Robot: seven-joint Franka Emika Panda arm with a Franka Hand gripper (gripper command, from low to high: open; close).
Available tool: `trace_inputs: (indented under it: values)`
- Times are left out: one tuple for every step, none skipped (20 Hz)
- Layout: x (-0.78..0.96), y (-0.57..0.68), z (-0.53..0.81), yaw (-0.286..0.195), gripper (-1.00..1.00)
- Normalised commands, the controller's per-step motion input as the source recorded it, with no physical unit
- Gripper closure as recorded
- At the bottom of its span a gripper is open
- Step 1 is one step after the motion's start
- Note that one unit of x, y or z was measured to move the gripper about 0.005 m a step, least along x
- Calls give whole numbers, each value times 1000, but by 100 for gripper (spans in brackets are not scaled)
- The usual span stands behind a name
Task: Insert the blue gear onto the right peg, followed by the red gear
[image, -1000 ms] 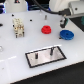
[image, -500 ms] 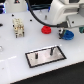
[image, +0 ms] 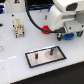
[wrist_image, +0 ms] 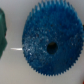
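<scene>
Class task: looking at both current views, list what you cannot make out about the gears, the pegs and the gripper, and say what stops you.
- Blue gear: in the exterior view, hidden beneath the arm.
- Gripper: its fingers show only in part, so open or shut is unknowable.
- Red gear: partly covered by the arm, teeth too blurred.
- Right peg: exterior view too small for detail.

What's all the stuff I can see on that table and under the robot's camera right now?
blue gear: one, bright blue, fills the wrist view; directly under the gripper, mostly hidden in the exterior view.
red gear: one, red, partly behind the arm.
plate: one, grey with black border, near the front of the table.
pegs: two, dark, upright on the plate; the right peg looks taller.
white block: one, white and tan, towards the exterior view's left.
gripper finger: one in the wrist view, dark green, beside the blue gear.
table: one, white.
gripper: one, white arm, over the blue gear; fingers unclear.
</scene>
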Motion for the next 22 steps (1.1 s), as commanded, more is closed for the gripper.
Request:
trace_inputs:
  values:
    - [-591,157,-103,0,-100]
    - [-571,163,-106,0,-100]
    - [-586,189,-137,0,-100]
    - [-566,200,-143,0,-100]
    - [-560,209,-154,0,-100]
    - [-160,23,0,0,-100]
    - [-157,4,27,0,-100]
    - [-409,187,-165,0,-100]
    - [-310,-21,-163,0,100]
    - [-210,-5,-26,0,100]
    - [-279,-26,-85,0,100]
    - [-228,-23,-94,0,100]
    - [-215,-50,-69,0,100]
    - [-182,-22,-101,0,100]
    - [-198,-19,-75,0,100]
    - [-189,-12,-9,0,100]
    - [-98,-9,13,0,100]
    - [-125,-4,-52,0,100]
    - [-158,0,-7,0,100]
    - [-294,-47,-124,0,100]
    - [-141,-5,-27,0,100]
    - [-196,-4,-140,0,100]
